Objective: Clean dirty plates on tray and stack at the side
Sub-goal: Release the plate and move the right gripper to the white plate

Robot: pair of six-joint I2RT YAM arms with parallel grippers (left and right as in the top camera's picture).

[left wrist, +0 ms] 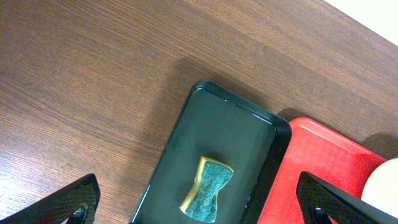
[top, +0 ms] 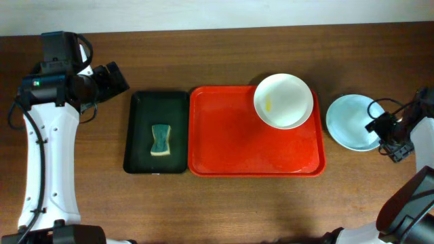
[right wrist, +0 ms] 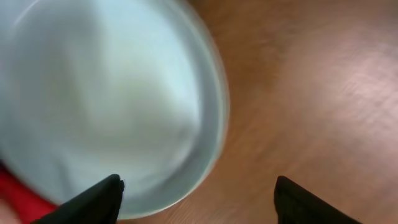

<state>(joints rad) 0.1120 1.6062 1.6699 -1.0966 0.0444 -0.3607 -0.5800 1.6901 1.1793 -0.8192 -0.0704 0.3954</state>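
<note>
The right claw (right wrist: 199, 196) gapes over the blue plate (top: 349, 122) lying at the surface's (top: 271, 203) right edge, off the tray (top: 230, 135). Likely next: left claw (left wrist: 199, 205), also wide, takes the sponge (top: 161, 139) to the white plate (top: 283, 100).

**COLOURS AND PATTERNS**

Large tray (top: 230, 146): bright glossy red, plain. At its far right corner, a white plate (top: 288, 95) with a small yellow smear (top: 269, 104). Right of it, a pale blue-green plate (top: 347, 122), plain. Left, a smaller tray (top: 139, 122), dark green-black. Sponge (top: 161, 139): teal-green top, yellow underside. Table (top: 224, 203): mid-brown, streaky wood grain. Left arm (top: 47, 156): white, black joints.
</note>
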